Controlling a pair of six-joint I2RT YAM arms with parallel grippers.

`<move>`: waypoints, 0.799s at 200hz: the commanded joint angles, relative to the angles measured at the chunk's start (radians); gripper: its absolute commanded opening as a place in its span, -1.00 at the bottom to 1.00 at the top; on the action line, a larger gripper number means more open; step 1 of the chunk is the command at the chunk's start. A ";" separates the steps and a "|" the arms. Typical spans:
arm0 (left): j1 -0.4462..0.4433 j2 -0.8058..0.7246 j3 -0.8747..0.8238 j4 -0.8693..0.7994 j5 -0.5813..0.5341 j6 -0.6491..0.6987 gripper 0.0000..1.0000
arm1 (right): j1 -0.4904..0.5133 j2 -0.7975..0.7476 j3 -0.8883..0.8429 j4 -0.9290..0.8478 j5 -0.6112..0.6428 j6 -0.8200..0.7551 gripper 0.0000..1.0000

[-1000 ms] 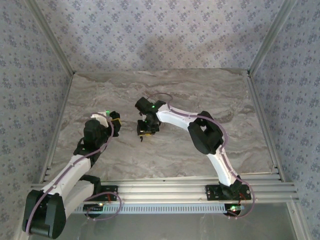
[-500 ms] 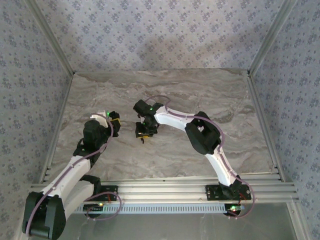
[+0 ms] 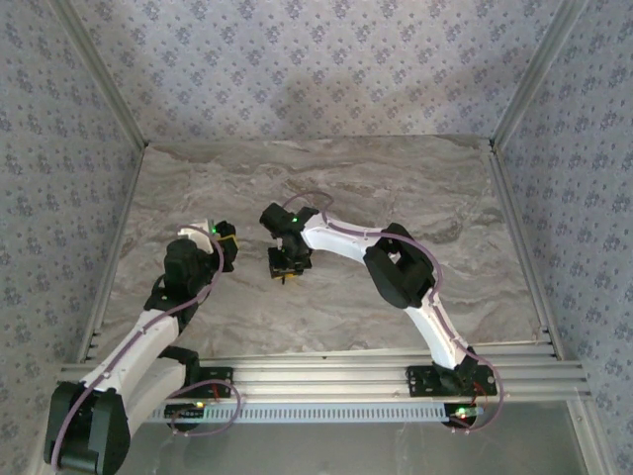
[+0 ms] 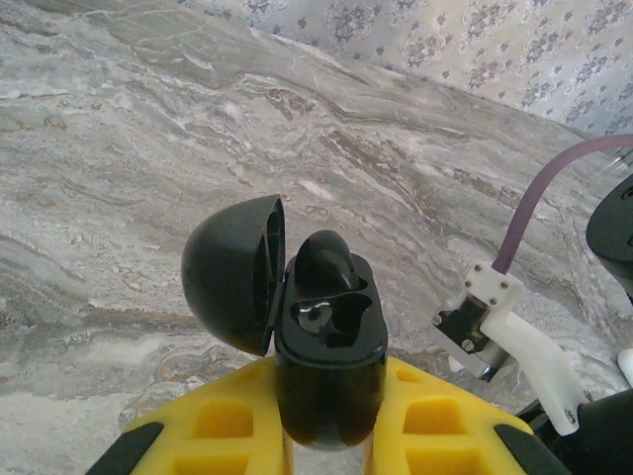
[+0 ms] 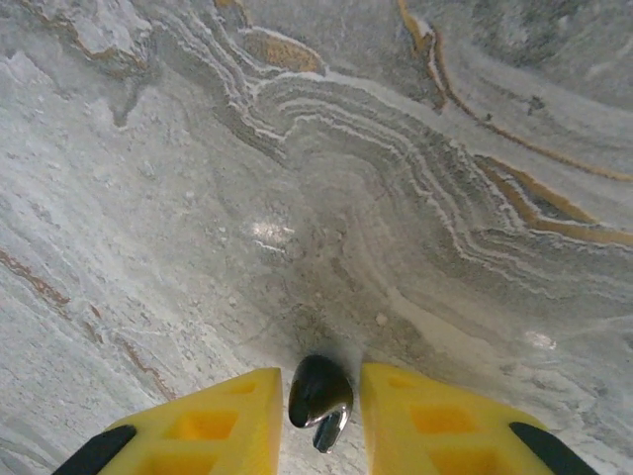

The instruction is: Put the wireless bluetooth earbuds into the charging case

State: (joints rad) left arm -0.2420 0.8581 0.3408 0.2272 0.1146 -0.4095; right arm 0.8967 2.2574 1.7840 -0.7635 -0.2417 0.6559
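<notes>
My left gripper [image 4: 326, 381] is shut on the black charging case [image 4: 331, 336], held upright between the yellow fingers [image 4: 193, 426]. Its lid [image 4: 229, 272] hangs open to the left. One black earbud [image 4: 326, 262] sits in the far socket; the near socket [image 4: 324, 317] shows bare metal contacts. In the top view the left gripper [image 3: 228, 247] and right gripper [image 3: 285, 269] stand close together at mid table. In the right wrist view another black earbud [image 5: 318, 391] lies on the marble, and my right gripper [image 5: 318, 381] straddles it, open, with a thin gap on each side.
The marble tabletop [image 3: 415, 188] is walled by patterned panels, with aluminium rails [image 3: 326, 371] along the near edge. Part of the right arm's wrist and its purple cable [image 4: 504, 332] reach in just right of the case.
The right gripper has shifted slightly toward the near edge, and its jaws have narrowed around the black earbud. The left arm has held still with the case.
</notes>
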 commanded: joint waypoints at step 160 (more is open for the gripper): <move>-0.036 0.022 0.013 0.027 0.024 0.022 -0.69 | -0.073 -0.247 -0.359 0.017 0.075 -0.069 -0.60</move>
State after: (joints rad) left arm -0.2512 0.8608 0.3370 0.2203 0.1188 -0.4088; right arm 0.8562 2.0888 1.5158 -0.6926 -0.2104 0.6456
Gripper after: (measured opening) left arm 0.186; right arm 0.202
